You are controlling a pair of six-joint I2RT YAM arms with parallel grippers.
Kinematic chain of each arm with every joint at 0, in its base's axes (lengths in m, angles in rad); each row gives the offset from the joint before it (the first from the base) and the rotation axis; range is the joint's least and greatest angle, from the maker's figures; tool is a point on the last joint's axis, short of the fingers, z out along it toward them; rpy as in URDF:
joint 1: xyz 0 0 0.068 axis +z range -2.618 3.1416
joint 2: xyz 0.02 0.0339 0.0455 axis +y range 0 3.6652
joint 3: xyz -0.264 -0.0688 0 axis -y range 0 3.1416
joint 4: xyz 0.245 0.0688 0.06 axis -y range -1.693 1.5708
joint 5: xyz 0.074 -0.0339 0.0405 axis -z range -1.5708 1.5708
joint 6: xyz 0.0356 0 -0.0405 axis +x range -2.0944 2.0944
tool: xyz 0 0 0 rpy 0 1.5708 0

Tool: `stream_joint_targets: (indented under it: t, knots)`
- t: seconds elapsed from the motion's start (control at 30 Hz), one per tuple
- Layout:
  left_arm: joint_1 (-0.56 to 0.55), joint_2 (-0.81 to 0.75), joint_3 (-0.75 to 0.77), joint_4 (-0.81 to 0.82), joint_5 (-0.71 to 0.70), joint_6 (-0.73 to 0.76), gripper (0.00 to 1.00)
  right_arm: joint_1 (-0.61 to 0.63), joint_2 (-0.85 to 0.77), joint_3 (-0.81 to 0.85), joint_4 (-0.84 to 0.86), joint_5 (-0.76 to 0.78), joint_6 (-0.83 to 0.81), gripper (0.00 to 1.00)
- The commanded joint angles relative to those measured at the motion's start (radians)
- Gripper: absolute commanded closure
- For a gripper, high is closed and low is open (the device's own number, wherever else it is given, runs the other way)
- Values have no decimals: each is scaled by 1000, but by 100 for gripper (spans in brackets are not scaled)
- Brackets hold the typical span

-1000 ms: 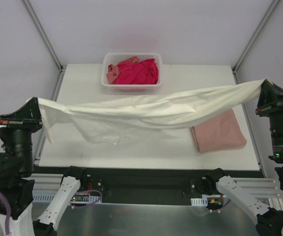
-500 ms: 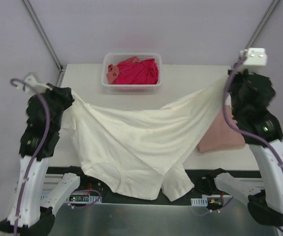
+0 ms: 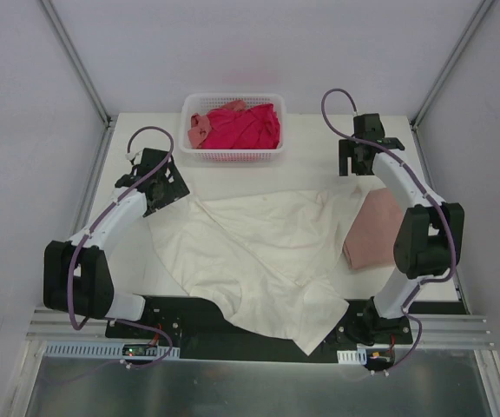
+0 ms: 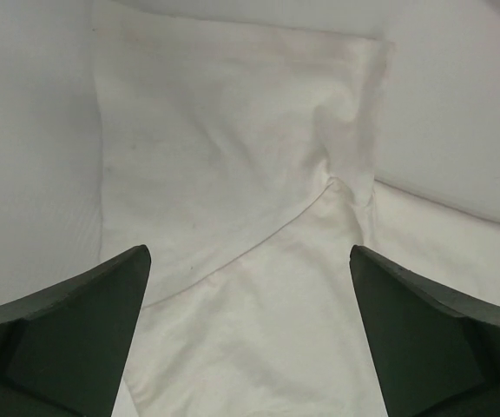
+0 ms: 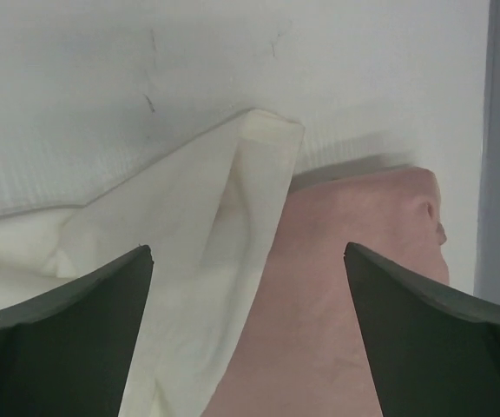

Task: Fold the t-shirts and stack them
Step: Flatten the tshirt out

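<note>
The cream t-shirt (image 3: 263, 252) lies spread over the table, its lower part hanging past the near edge. My left gripper (image 3: 158, 186) stands open over its left sleeve, and in the left wrist view the left gripper (image 4: 248, 252) has only cream cloth (image 4: 233, 174) below it. My right gripper (image 3: 359, 162) is open above the shirt's right corner. In the right wrist view the right gripper (image 5: 246, 248) hovers where the cream cloth (image 5: 207, 252) overlaps the folded dusty pink t-shirt (image 5: 354, 278). That pink shirt (image 3: 378, 230) lies at the table's right.
A white lattice basket (image 3: 232, 155) at the far middle of the table holds a magenta-red shirt (image 3: 248, 126) and a salmon one (image 3: 199, 129). Slanted frame posts rise at both far corners.
Both grippers have opened and let go of the cream t-shirt. It went from being stretched in the air to lying on the table, and both arms came down and inward over it.
</note>
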Motion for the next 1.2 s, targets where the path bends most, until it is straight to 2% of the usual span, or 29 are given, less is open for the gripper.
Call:
stream_joint_targets:
  t: [0.0, 0.13, 0.23, 0.3, 0.47, 0.6, 0.7, 0.83, 0.93, 1.03, 1.13, 1.17]
  knots:
    - [7, -139, -98, -1, -73, -69, 1, 14, -257, -63, 76, -117, 73, 3]
    - [32, -198, -189, -1, -96, -126, 1, 47, -471, -241, 110, -225, 139, 3]
    - [114, -191, -210, 1, -55, -156, 1, 119, -607, -393, 123, -270, 170, 3]
    - [175, -173, -191, 4, -23, -156, 1, 184, -692, -495, 132, -309, 185, 3]
    - [278, -29, -76, 45, 3, -110, 2, 322, -813, -619, 113, -343, 216, 3]
    - [351, 155, 46, 64, 159, -42, 14, 377, -886, -675, 84, -383, 251, 3]
    - [359, 299, 110, 64, 195, -29, 23, 393, -923, -698, 47, -360, 263, 3]
    - [361, 378, 141, 64, 258, -37, 35, 396, -964, -708, 8, -304, 271, 3]
    - [358, 415, 144, 65, 301, -17, 37, 397, -978, -706, -2, -311, 268, 3]
    - [358, 452, 149, 65, 302, -11, 49, 402, -955, -711, -3, -343, 262, 3]
    - [358, 482, 153, 74, 322, -9, 94, 460, -900, -714, -2, -435, 252, 3]
    - [359, 489, 150, 79, 328, -8, 100, 490, -885, -715, 1, -448, 249, 3]
